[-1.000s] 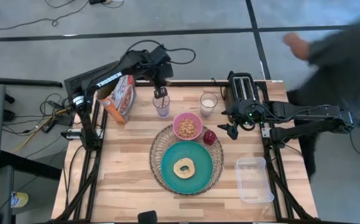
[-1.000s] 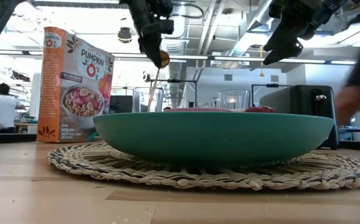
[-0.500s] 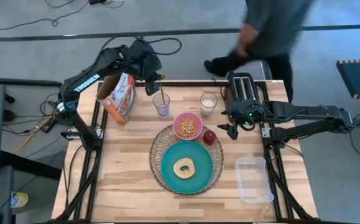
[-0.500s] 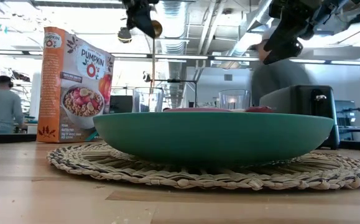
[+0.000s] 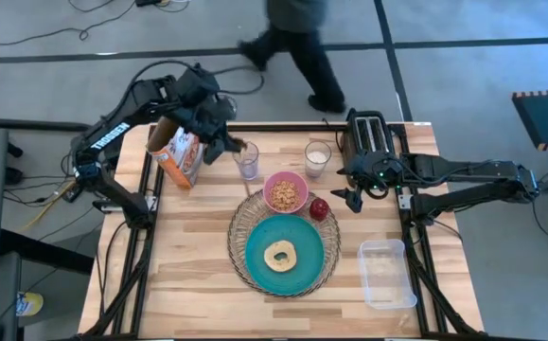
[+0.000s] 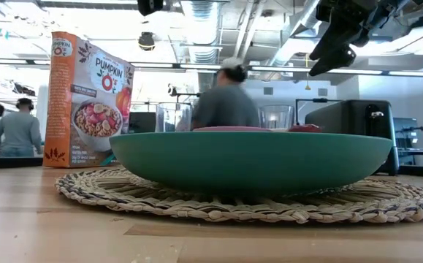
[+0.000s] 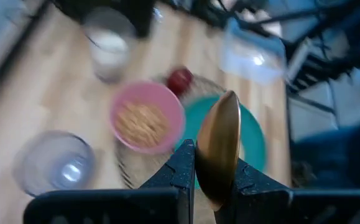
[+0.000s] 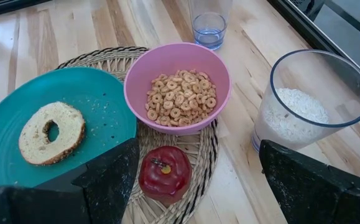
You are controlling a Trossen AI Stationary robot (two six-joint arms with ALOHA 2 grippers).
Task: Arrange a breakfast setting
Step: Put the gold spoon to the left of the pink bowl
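We see our left gripper (image 7: 212, 180) up in the air near the back left of the table, close to the cereal box (image 5: 181, 156) and just beside the empty glass (image 5: 246, 161). Its two fingers are pinching the small spoon (image 7: 220, 146), and the shiny gold bowl of the spoon sticks out past them. Our right gripper (image 5: 353, 198) hangs over the right side of the table, in front of the black toaster (image 5: 369, 135), and its fingers are spread wide with nothing between them. In the middle of the table lies the round woven charger (image 5: 239, 248). The teal plate (image 5: 259, 248) sits on it, and the tan bagel (image 8: 51, 132) lies on the plate. The pink bowl (image 8: 177, 87) is full of little cereal rings and rests on the back edge of the charger, touching the plate. The dark red fruit (image 8: 165, 172) sits on the charger's edge just beside the bowl. A glass of white grains stands near the toaster. A clear plastic tub (image 5: 385, 273) lies at the front right. A person (image 5: 297, 43) walks by behind the table.
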